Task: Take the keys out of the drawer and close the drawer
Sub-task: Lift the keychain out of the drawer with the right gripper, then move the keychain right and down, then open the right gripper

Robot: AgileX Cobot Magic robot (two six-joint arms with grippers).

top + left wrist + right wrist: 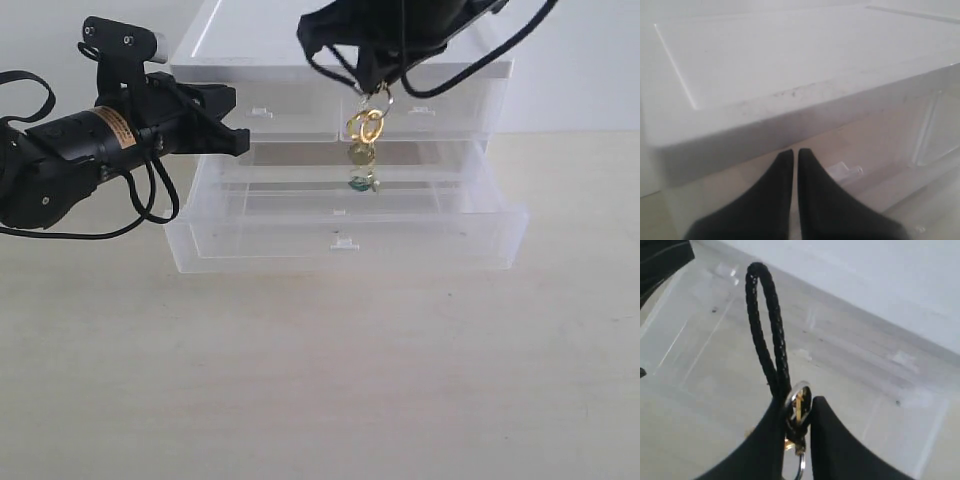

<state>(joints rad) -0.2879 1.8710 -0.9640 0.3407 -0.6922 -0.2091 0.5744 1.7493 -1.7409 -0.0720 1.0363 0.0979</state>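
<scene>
The keys (365, 128) hang in the air above the open drawer (346, 232), gold rings on top and small round charms below. My right gripper (381, 84) is shut on their ring end; in the right wrist view the black braided strap (765, 330) sticks out past the fingers (832, 440) and a ring (798, 401) is pinched between them. The drawer is pulled out towards the front, its white tab handle (345, 242) facing forward. My left gripper (238, 120) is shut on nothing at the white unit's (330, 55) left side, its fingertips (784, 159) just under the lid edge.
The white unit's flat lid (790, 60) fills the upper part of the left wrist view. Two half-width drawers (290, 112) sit shut above the open one. The beige table (320, 380) stretches out in front of the unit.
</scene>
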